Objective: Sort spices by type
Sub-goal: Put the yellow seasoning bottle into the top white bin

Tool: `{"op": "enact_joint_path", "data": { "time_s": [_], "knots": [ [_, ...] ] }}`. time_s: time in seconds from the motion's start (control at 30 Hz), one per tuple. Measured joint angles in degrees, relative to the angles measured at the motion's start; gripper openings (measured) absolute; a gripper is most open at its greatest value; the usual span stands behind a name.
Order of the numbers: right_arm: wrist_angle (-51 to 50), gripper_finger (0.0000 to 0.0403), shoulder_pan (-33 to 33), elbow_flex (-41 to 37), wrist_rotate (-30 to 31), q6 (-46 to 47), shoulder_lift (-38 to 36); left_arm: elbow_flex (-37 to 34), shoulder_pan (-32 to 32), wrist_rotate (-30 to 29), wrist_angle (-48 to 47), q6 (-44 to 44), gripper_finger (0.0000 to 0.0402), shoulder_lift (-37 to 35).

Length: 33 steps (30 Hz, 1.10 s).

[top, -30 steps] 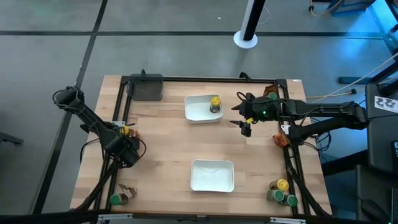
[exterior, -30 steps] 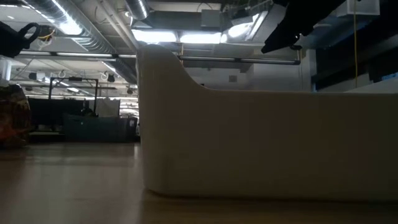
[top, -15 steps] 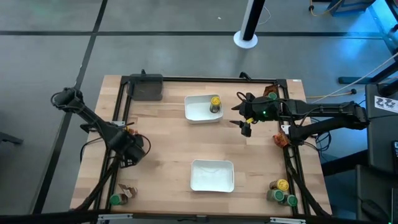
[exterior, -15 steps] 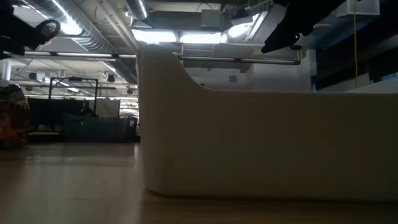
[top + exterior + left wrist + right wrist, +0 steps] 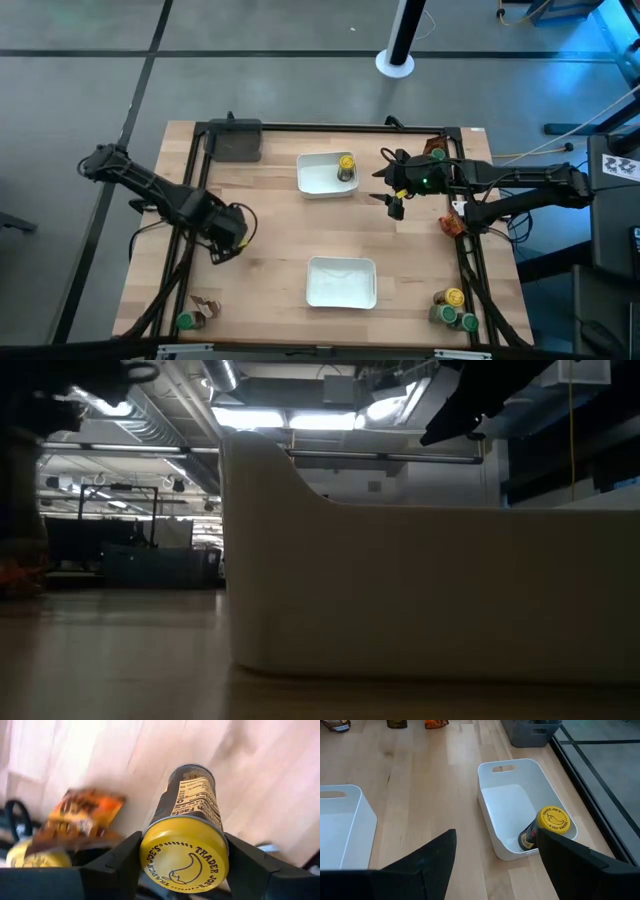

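The left gripper (image 5: 182,870) has its two dark fingers (image 5: 112,865) closed on a yellow-lidded spice jar (image 5: 185,840), lid toward the wrist camera and printed "Trader Joe's" around a chili outline, the dark labelled body pointing away over the pale wood. In the high view this gripper (image 5: 228,238) is over the left half of the wooden table (image 5: 270,215), left of the near white tray (image 5: 341,282), with its arm reaching in from the left edge. Behind the held jar the left wrist view shows a crinkled brown-orange packet (image 5: 82,817) and part of another yellow lid (image 5: 30,857).

The right gripper (image 5: 393,197) hovers right of the far white tray (image 5: 324,174), fingers (image 5: 425,865) spread apart and holding nothing. A second yellow-lidded jar (image 5: 545,827) stands in the right end of that tray.

At the near right corner of the table sit a yellow-lidded jar (image 5: 453,298) and green-lidded jars (image 5: 466,321). At the near left corner are another green-lidded jar (image 5: 185,321) and a packet (image 5: 208,309). Another packet (image 5: 450,224) lies at the right edge. A dark square bin (image 5: 236,140) sits at the far left corner.
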Motion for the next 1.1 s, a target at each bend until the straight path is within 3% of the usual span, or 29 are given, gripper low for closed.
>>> {"op": "enact_joint_path", "data": {
  "time_s": [0.47, 0.83, 0.97, 1.1],
  "knots": [
    [2.74, 0.0276, -0.01, 0.04, 1.49, -0.89, 3.57, 3.45, 15.96, -1.05, 18.48, 18.52, 0.0214, 0.0],
    [18.19, 0.0274, 0.0, 0.04, -4.27, -3.21, 11.07, 3.7, 24.5, -7.1, 34.3, 34.61, 0.0214, 2.03],
    [23.75, 0.0248, 0.0, 0.02, -5.57, -4.63, 13.18, 3.7, 25.73, -8.0, 40.13, 40.18, 0.0214, 3.89],
    [27.18, 0.0187, 0.0, 0.02, -5.62, -6.04, 14.78, 3.7, 26.47, -8.0, 45.98, 44.86, 0.0214, 5.97]
  ]
}}
